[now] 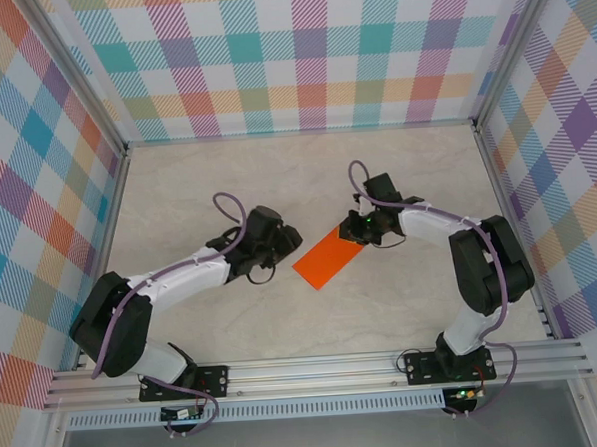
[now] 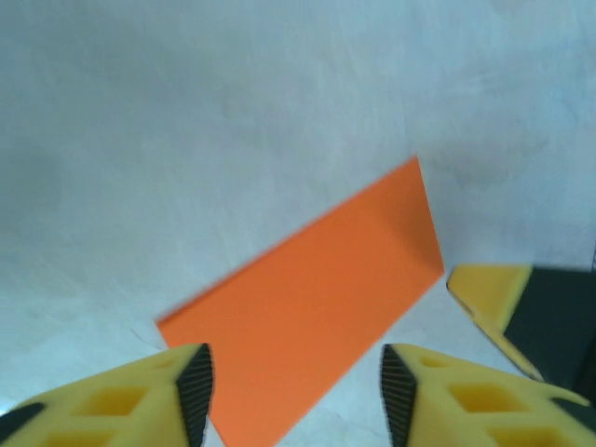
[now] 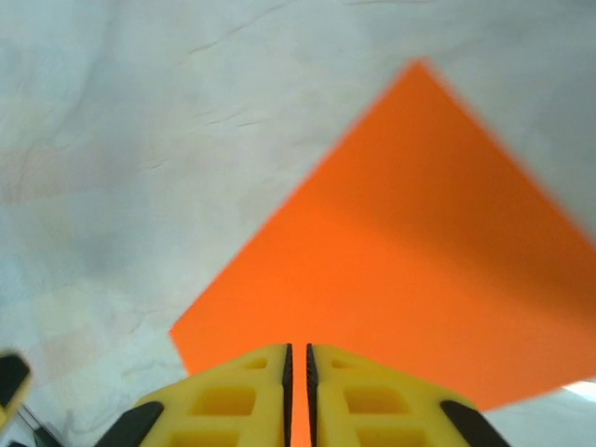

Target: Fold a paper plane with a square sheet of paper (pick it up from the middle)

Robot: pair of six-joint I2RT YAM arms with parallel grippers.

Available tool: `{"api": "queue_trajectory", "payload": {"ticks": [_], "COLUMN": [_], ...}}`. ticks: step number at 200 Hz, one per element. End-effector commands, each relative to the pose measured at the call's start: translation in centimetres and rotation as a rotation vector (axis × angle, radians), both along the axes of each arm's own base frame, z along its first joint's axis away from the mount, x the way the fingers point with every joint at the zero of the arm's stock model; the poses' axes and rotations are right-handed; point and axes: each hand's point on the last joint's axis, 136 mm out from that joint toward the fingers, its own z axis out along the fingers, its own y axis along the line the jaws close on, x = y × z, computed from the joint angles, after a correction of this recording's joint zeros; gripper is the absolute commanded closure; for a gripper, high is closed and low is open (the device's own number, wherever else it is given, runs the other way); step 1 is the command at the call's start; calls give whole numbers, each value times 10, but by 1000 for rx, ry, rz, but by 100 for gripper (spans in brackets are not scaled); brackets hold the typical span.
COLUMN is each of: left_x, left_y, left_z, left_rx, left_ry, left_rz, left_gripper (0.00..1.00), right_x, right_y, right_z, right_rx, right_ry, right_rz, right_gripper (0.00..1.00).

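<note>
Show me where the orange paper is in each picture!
Top external: the orange paper lies in the middle of the picture.
Left wrist: the orange paper is at the lower middle, slanting up to the right.
Right wrist: the orange paper covers the right half.
Shared landmark: the pale table under it.

Plaid walls [image 1: 300,53] surround a pale marbled table [image 1: 234,322].
</note>
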Motion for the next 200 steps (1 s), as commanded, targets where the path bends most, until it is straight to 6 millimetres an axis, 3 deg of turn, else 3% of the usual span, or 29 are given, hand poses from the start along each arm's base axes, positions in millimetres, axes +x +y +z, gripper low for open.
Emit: {"api": "queue_trajectory", "payload": {"ticks": [1,38,66,116,155,175,192,200], "left_x": [-16,-6,-3,0,0,0,0,0], "left_y": [42,76,89,96,92,84,76,72], "left_z": [-24,-27,-29,-33,-36,-37,-36,-35], "left_rx": [124,163,137,127,128,95,54,34], "left_ry": [143,196,216,232,237,235,233,232], "left_rz": [-40,2,24,22,-24,-62,-87,-98], "left_gripper": [35,13,0,0,0,0,0,0], "right_x": [-16,-23,-33,-65,-125,-135,-116,-102], "right_y": [21,71,93,96,85,72,77,80], "right_z": [-3,-19,-35,-60,-74,-61,-32,-20], "right_rx": [-71,-119,-174,-256,-220,-219,-184,-160], "right_ry": [26,67,98,163,222,158,54,26], "right_rz": [59,133,184,275,567,663,620,550], "right_gripper": [83,81,80,81,84,84,81,75]}}
